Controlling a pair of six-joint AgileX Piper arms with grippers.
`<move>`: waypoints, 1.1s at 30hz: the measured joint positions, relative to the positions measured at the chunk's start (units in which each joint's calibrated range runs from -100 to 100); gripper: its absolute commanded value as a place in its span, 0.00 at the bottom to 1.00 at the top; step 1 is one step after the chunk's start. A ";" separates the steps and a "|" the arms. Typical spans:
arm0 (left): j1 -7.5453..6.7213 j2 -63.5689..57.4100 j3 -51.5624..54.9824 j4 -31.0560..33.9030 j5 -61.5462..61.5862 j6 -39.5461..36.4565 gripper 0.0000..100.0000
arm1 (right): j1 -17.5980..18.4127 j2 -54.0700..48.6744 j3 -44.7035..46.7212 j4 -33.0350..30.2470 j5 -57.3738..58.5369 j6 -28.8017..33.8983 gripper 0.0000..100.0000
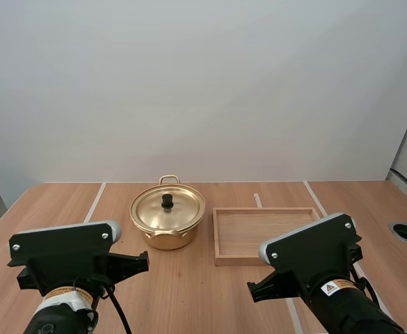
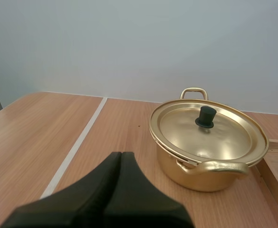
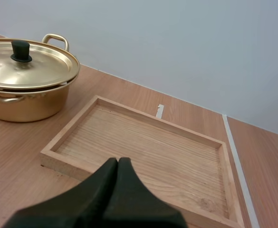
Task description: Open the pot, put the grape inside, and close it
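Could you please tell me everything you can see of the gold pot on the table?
The pot is round, shallow and shiny gold, metal by its look. Its matching lid is on and sits level, with a small black knob at the centre. Two looped gold handles stick out near the rim: the far handle and the near handle. It stands upright on the wooden table, beside the wooden tray with a narrow gap between them. Nothing else touches it.

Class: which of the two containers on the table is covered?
The round golden metal pot, its black-knobbed lid on; the shallow rectangular wooden tray beside it is open.
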State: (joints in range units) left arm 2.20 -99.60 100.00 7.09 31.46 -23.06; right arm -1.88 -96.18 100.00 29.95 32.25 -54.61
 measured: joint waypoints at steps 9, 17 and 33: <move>0.00 0.00 0.00 0.00 0.00 0.00 0.00 | 0.00 0.00 0.00 -8.11 -1.77 10.25 0.00; 0.00 0.00 0.00 0.00 0.00 0.00 0.00 | 0.00 -1.73 0.00 -26.95 -2.12 35.20 0.00; 0.00 0.00 0.00 0.00 0.00 0.00 0.00 | 0.00 -3.38 0.00 -27.77 -0.68 36.58 0.00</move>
State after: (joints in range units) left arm 2.20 -99.60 100.00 7.09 31.46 -23.06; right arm -1.88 -99.56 100.00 2.18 31.57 -18.03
